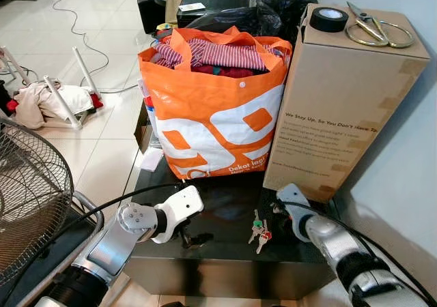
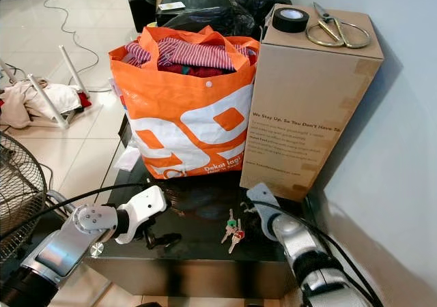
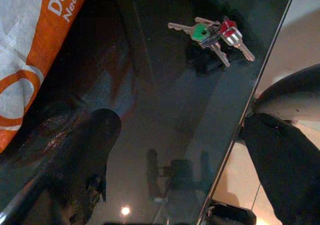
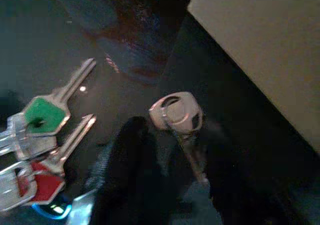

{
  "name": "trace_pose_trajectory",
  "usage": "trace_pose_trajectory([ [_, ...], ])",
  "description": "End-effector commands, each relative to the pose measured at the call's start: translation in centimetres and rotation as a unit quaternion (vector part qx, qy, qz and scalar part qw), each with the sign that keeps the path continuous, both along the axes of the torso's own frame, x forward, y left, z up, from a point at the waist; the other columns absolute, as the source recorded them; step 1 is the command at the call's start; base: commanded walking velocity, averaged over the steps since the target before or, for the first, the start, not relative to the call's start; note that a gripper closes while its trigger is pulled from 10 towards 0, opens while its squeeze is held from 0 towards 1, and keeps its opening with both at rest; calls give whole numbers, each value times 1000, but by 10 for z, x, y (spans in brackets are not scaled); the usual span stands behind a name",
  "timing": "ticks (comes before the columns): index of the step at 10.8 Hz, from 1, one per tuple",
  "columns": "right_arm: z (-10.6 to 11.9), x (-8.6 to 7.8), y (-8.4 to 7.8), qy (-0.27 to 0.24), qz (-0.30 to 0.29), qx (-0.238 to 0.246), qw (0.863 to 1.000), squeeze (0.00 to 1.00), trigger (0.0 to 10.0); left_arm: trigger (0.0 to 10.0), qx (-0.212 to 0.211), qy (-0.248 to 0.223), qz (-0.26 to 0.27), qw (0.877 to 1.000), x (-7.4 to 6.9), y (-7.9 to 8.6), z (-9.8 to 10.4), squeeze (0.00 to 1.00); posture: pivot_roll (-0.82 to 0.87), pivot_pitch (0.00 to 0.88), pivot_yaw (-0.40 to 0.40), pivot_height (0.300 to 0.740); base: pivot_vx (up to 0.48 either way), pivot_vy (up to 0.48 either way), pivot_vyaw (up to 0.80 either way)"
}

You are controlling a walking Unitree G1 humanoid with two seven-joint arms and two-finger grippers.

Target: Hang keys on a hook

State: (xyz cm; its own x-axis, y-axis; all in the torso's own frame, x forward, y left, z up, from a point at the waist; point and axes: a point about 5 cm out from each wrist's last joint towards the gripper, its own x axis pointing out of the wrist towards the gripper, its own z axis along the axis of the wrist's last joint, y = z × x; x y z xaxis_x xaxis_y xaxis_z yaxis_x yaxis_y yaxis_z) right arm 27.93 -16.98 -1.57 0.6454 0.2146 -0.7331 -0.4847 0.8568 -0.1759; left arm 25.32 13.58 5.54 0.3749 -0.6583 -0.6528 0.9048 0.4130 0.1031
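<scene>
the keys [image 1: 259,230] lie flat on a glossy black table [image 1: 225,252], near its front edge and a little right of centre: a small bunch with one green cap and one red cap, blades fanned out. the right gripper [image 1: 281,211] is low over the table just right of the keys, close beside them but not holding them; in its wrist view the two black fingers [image 4: 132,170] stand apart on either side of a small silver metal piece [image 4: 176,112] that is held between them, so the claw is grasping it. the left gripper [image 1: 188,237] rests at the table's near left, well apart from the keys; its wrist view shows its dark fingers [image 3: 87,150] spread wide with bare table between them, released. behind the keys, at the far side of the table, stands an orange and white bag [image 1: 212,112] stuffed with striped and red clothes [image 1: 218,53]. touching the bag's right side is a tall cardboard box [image 1: 341,102], and on its top lie a roll of black tape [image 1: 328,19] and a pair of scissors [image 1: 374,28]. a fan [image 1: 27,191] with a wire guard stands at the near left, and on the tiled floor [image 1: 89,20] beyond it are a bundle of cloth [image 1: 41,102] and loose cables [image 1: 72,20].
</scene>
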Motion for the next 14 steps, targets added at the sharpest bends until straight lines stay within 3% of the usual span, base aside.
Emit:
trace_pose_trajectory([
  [1,3,5,0,-12,-3,-22,1000,1000,10000,10000,2,-9,7,1000,2,4,5,0,-58,0,43,740,0,0,0],
  [2,3,6,-1,-14,-9,-31,999,0,10000,10000,2,-9,7,1000,2,3,5,0,-57,0,42,740,0,0,0],
  [7,1,8,5,-10,-6,-37,999,0,10000,10000,-2,-9,7,1000,2,1,6,0,-57,0,36,740,0,0,0],
  [8,1,8,9,-10,-6,-32,999,0,8627,10000,-2,-9,8,1000,2,0,6,0,-54,0,33,740,0,0,0],
  [9,1,9,11,-11,-7,-30,999,0,6118,10000,-2,-9,8,1000,2,1,6,0,-54,0,33,740,0,0,0],
  [11,0,9,13,-11,-11,-25,1000,0,2118,10000,-2,-7,9,1000,1,1,6,0,-52,0,33,740,0,0,0],
  [12,-3,6,14,-4,-10,-29,1000,0,1176,10000,-1,-6,7,1000,0,2,5,0,-53,0,35,740,0,0,0],
  [14,-5,3,14,1,-11,-38,999,0,706,10000,0,-5,5,1000,-1,2,5,0,-52,0,37,740,0,0,0],
])
